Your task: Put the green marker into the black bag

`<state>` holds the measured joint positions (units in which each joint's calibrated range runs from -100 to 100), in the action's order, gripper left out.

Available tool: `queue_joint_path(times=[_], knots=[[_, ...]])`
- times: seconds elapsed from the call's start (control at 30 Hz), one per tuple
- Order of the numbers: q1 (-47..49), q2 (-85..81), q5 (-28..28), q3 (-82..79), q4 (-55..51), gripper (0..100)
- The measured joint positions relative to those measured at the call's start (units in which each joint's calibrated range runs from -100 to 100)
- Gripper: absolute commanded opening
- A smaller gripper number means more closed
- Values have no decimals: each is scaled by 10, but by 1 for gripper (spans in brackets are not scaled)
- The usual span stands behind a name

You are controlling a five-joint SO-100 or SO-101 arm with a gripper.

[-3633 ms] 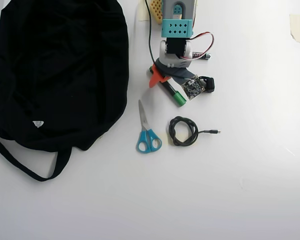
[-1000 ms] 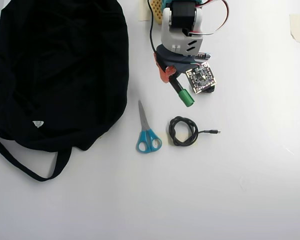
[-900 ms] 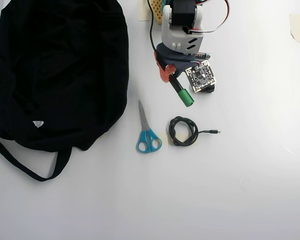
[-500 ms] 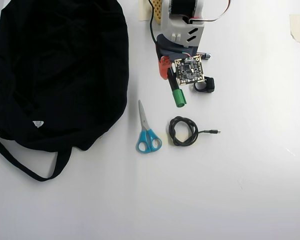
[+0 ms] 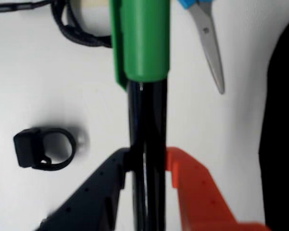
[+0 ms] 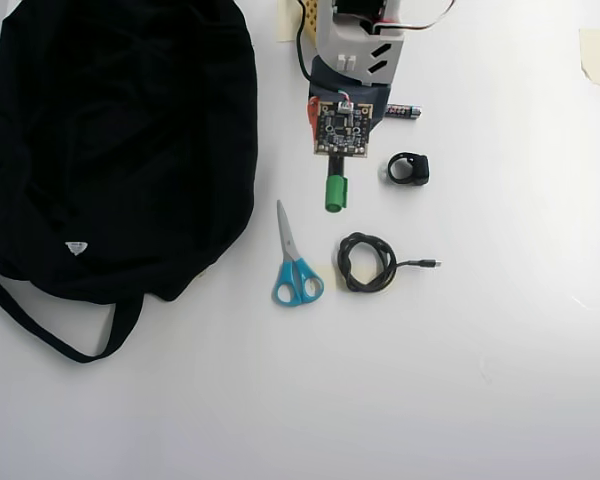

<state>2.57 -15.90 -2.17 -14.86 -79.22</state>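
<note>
My fingers (image 5: 145, 168) are clamped on the green marker (image 5: 143, 43) at its black barrel, top centre overhead. It looks lifted, though I can't confirm. The grip is narrow; swinging left toward the black bag (image 6: 110, 140) could twist it loose.

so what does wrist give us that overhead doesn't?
Wrist only: the grip itself, with the gripper closed on the green marker, the black finger and orange finger pressing either side of the black barrel.

Overhead only: the whole black bag, its white label, and the battery.

Both: marker, scissors, coiled cable, small black clip.
</note>
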Motion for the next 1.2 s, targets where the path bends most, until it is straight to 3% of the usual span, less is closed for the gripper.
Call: queue_joint_path(times=[0.4,0.7,1.0,1.2], knots=[[-70,0,-21,19,0,2],[-195,0,-29,21,3,2],[-348,19,-28,20,138,2],[-477,254,-28,75,231,2]])
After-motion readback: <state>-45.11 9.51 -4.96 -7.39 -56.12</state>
